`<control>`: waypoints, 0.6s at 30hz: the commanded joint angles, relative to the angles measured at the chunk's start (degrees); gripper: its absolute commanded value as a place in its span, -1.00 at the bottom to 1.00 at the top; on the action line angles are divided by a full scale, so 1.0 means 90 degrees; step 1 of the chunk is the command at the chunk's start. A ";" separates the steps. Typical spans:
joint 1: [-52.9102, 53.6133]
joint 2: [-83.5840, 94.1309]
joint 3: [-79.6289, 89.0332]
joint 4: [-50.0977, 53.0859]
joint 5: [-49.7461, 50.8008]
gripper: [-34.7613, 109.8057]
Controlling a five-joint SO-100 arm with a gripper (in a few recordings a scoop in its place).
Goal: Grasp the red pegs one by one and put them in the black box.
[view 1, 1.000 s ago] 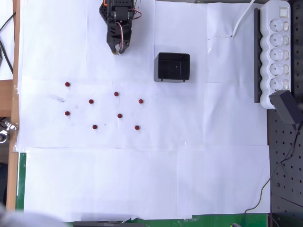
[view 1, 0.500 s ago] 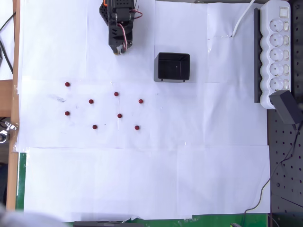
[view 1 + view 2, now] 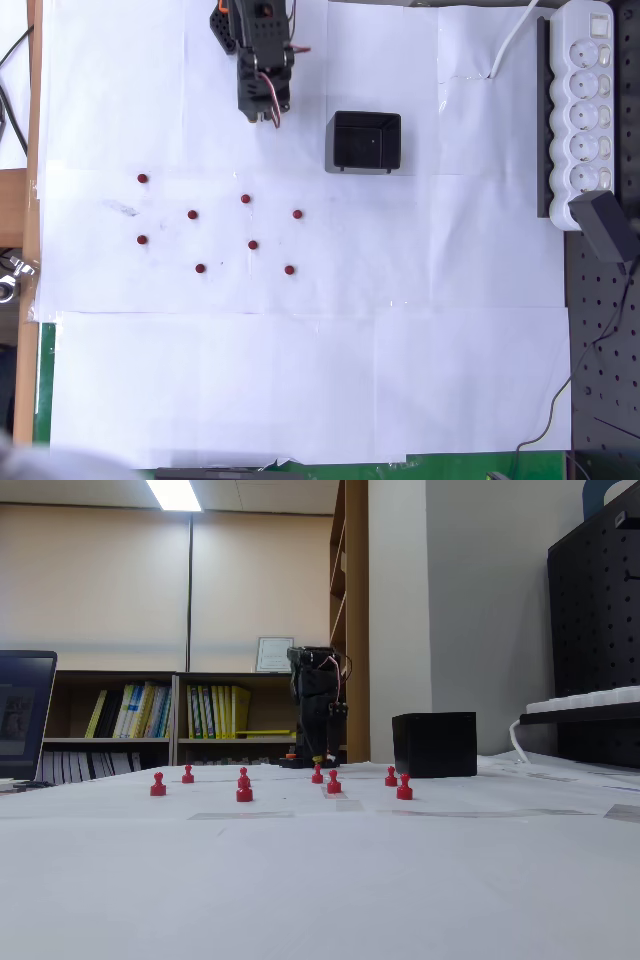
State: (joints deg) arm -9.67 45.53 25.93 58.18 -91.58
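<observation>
While the black robot arm's end effector [image 3: 268, 117] hangs near the far edge of the white paper-covered table [image 3: 300, 380] in the overhead view, its tips point toward the pegs, and whether the fingers are apart or together cannot be told. It grips nothing that can be seen. Eight tiny dark-red round pegs [image 3: 246, 199] stand loosely scattered on the paper, well apart from one another and from the end effector; the nearest lies below it in the overhead view. In the fixed view the pegs [image 3: 244, 792] stand upright in a rough row before the arm. A small square black plastic box [image 3: 366, 141] with thin walls sits to the right of the end effector in the overhead view, near but not touching it, its glossy floor bare. In the fixed view the box [image 3: 434, 744] stands right of the arm.
</observation>
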 commanded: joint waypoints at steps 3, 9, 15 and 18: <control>0.0137 0.0313 0.0488 -0.0557 0.0000 -0.50; 0.0127 0.0361 -0.0303 -0.2773 -0.0088 -0.48; -0.0107 0.0908 -0.0654 -0.4150 -0.0010 -0.48; -0.0205 0.1279 -0.1162 -0.5674 0.0059 -0.44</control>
State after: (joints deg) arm -9.93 53.17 17.40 18.98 -91.14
